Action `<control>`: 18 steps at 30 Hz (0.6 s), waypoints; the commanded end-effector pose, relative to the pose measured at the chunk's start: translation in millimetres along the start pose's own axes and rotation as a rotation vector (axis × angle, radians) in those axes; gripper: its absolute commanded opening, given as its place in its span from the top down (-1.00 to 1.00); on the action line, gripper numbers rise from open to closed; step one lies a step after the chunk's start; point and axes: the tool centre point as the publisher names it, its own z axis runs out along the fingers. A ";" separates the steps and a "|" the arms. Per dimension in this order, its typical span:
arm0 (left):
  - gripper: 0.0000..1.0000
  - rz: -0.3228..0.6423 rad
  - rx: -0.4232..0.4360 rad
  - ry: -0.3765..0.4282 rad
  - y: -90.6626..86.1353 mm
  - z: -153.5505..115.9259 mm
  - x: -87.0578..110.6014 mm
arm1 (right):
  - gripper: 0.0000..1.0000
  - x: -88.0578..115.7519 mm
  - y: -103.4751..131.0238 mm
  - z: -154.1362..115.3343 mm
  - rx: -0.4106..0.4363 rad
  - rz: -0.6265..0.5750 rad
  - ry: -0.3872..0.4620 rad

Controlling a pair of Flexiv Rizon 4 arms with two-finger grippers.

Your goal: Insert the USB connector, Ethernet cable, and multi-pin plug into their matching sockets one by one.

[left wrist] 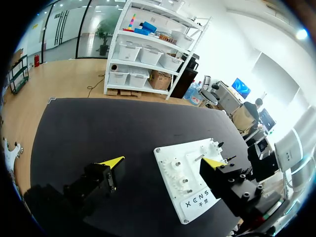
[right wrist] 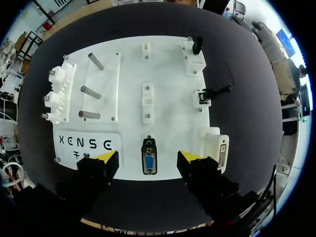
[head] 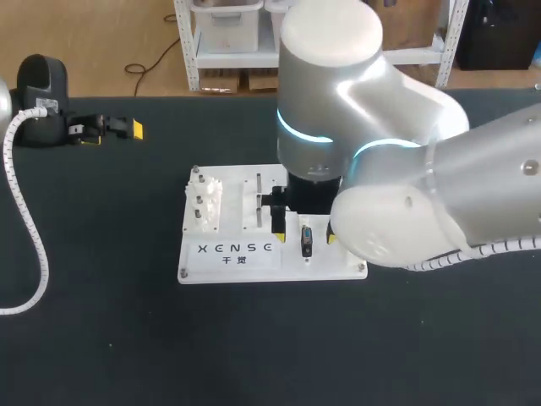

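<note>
Right arm (head: pixel 406 169) is by far the closest thing to the head camera, a big silver lump coming in from the right edge and covering the middle of the frame plus the back part of the board (head: pixel 245 262). Black table (head: pixel 101 338) fills the rest, with that white board sitting roughly dead centre.

Left gripper (left wrist: pixel 164 161) is off in the upper left of the head view, well apart from the board. Its own camera shows the fingers spread wide with nothing in them.

Right gripper (right wrist: pixel 147 157) hangs over the board's near edge, fingers also spread and not touching anything. The plug (right wrist: pixel 148 165), the multi-pin one with the blue face, sits on the board right between those yellow tips, with a gap on both sides.

Just beside one right fingertip is a white block (right wrist: pixel 219 148) with a multi-pin face. Further ahead are a couple of small black bits, and I can't tell which connector is which. At the board's far side are white gears (right wrist: pixel 57 94) and metal pegs (right wrist: pixel 91 91).
</note>
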 end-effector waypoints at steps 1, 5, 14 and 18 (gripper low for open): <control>-1.00 0.000 0.000 0.000 0.0 0.0 0.0 | 0.19 -2.0 0.7 5.0 0.004 -0.002 0.006; -1.00 0.000 0.000 0.000 0.0 0.0 0.0 | 0.35 -1.8 -0.3 8.3 0.009 -0.014 0.007; -1.00 0.000 0.000 0.000 0.0 0.0 0.0 | 0.52 -2.7 -4.2 14.1 0.008 -0.028 0.010; -1.00 0.000 0.000 0.000 0.0 0.0 0.0 | 0.69 -3.2 -5.9 15.5 0.009 -0.030 0.011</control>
